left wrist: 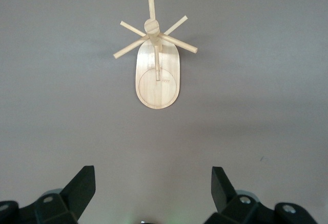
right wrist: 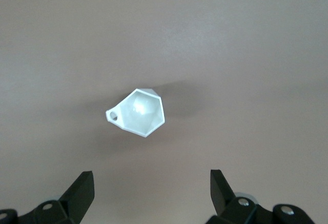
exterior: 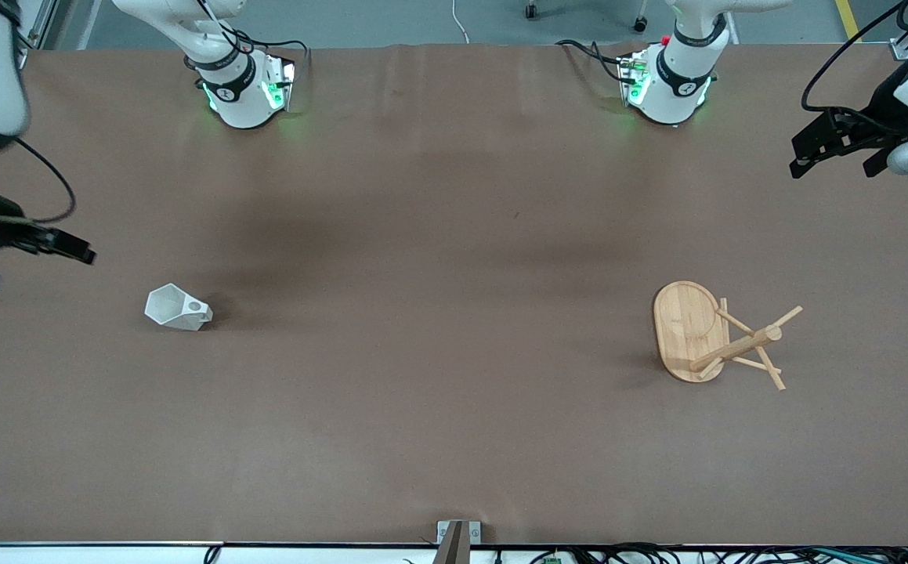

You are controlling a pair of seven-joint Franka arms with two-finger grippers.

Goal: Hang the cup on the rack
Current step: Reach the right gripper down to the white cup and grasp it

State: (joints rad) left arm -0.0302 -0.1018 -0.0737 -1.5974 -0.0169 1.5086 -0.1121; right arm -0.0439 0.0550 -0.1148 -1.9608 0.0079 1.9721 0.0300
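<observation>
cup point(exterior: 178, 307) well in from table point(exterior: 454, 439) edge; rack point(exterior: 716, 335) well apart.

Cup point(exterior: 177, 307) matte white plastic; rack point(exterior: 689, 329) smooth pale bamboo.

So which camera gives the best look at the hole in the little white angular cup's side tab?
The right wrist view: it looks down on the small white faceted plastic cup, with the tab's round hole plain. The front view shows the cup small, its hole only a grey dot. The left wrist view misses it.
</observation>
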